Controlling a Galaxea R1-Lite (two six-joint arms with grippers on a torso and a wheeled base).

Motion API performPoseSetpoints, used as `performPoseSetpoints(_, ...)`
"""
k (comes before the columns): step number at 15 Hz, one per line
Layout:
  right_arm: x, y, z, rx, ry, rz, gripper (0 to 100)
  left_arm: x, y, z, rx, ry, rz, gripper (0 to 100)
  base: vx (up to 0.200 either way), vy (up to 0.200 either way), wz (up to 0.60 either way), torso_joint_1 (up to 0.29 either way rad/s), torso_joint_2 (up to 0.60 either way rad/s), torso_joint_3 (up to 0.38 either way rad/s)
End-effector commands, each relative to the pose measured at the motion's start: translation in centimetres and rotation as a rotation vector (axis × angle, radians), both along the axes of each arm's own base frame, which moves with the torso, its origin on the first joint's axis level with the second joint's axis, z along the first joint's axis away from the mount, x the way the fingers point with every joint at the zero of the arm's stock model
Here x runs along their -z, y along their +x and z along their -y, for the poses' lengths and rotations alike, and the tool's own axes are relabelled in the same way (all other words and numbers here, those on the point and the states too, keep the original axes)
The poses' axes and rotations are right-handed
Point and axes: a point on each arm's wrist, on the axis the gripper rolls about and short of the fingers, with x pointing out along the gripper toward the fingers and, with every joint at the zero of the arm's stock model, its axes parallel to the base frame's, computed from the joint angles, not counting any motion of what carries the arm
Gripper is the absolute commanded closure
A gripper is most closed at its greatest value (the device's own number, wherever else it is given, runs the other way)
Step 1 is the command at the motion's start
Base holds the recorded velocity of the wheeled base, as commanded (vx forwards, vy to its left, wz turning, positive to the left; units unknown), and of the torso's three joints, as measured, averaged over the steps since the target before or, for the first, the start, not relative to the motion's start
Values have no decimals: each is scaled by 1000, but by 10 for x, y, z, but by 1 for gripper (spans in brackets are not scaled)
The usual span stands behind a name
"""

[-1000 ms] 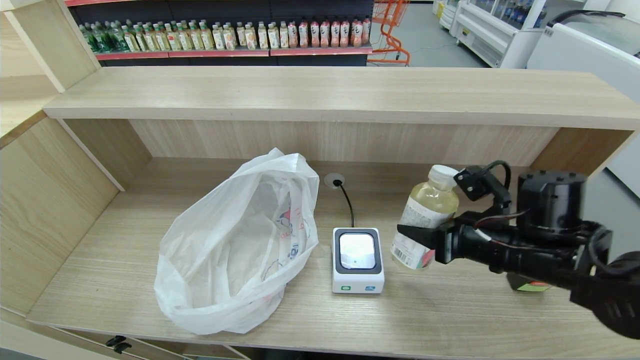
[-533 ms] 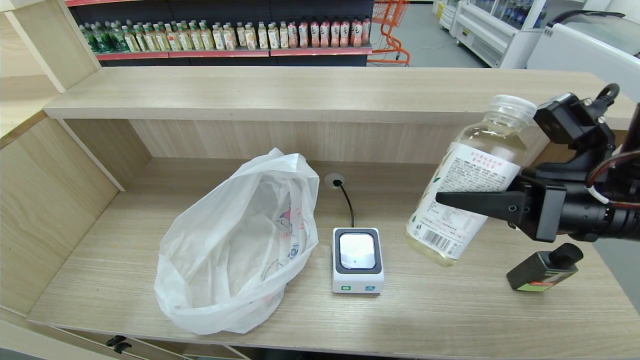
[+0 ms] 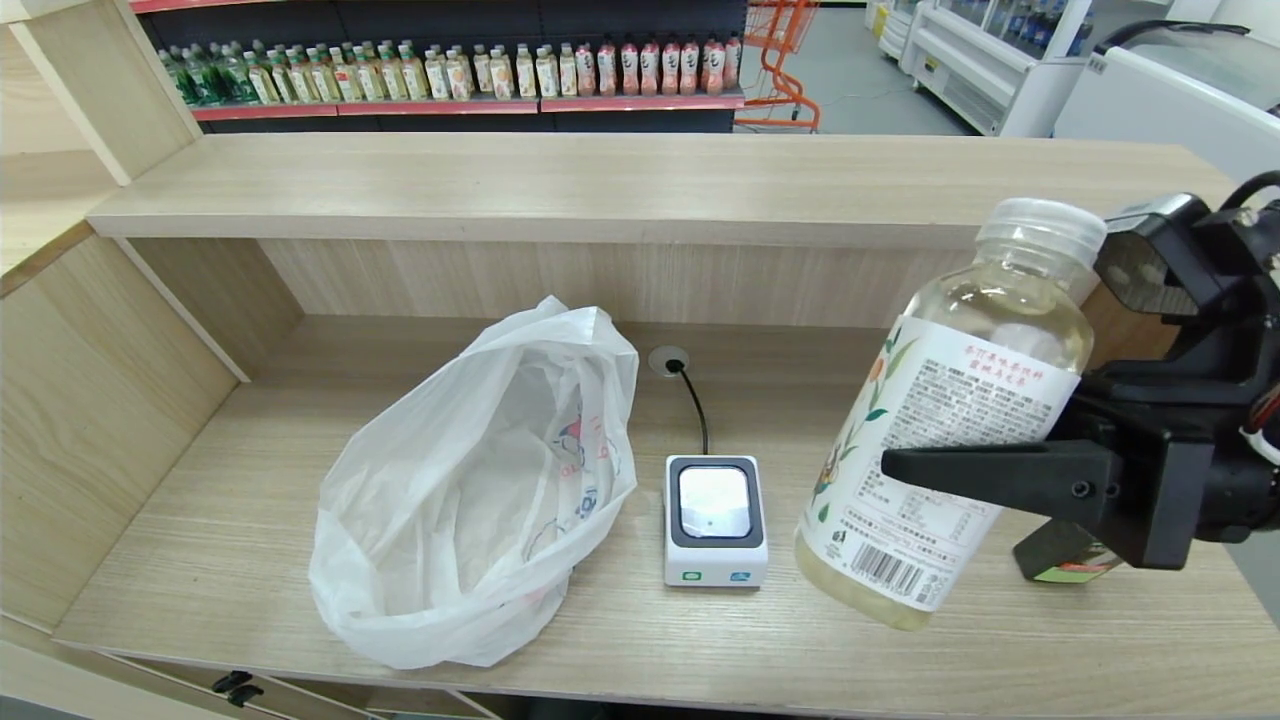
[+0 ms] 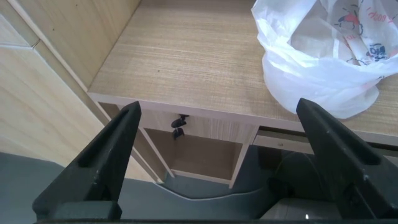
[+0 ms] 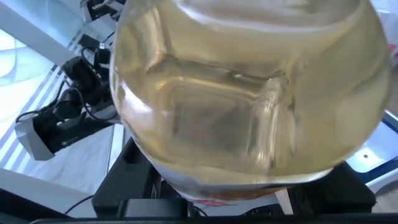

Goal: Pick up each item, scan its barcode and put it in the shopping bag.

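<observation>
Above the counter's (image 3: 700, 640) near right edge, the right gripper (image 3: 905, 455) is pinching the bottle (image 3: 950, 400), which is leaning cap-up toward the far right, barcode (image 3: 888, 572) facing the head camera; the scanner (image 3: 715, 515) is sitting just leftward, shopping bag (image 3: 470, 500) beyond.

A shop is indicated by a shelf of bottled drinks (image 3: 450, 72), an orange trolley (image 3: 795, 25) and chiller cabinets (image 3: 985, 70) seen beyond a wooden checkout counter (image 3: 640, 185) fitted with a barcode scanner (image 3: 715, 520)

Matte black right pincer (image 3: 925, 440); flat tapered fingers (image 3: 990, 468), two small screws (image 3: 1080, 489); boxy black mount (image 3: 1150, 505)
</observation>
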Motion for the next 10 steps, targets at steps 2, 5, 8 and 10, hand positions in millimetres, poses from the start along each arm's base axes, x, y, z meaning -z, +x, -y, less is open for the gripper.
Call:
performPoseSetpoints(2,-1,-5,1,-3,3,13,100,0,0,0,-1,0,-2,0,0,0,0,0,0,0)
performPoseSetpoints(5,-4,-8,2,0,10,31,100,0,0,0,-1,0,-2,0,0,0,0,0,0,0)
performPoseSetpoints(8,-4,-6,2,0,10,31,100,0,0,0,1,0,0,0,0,0,0,0,0,0)
performPoseSetpoints(10,-3,-6,2,2,9,33,100,0,0,0,-1,0,-2,0,0,0,0,0,0,0)
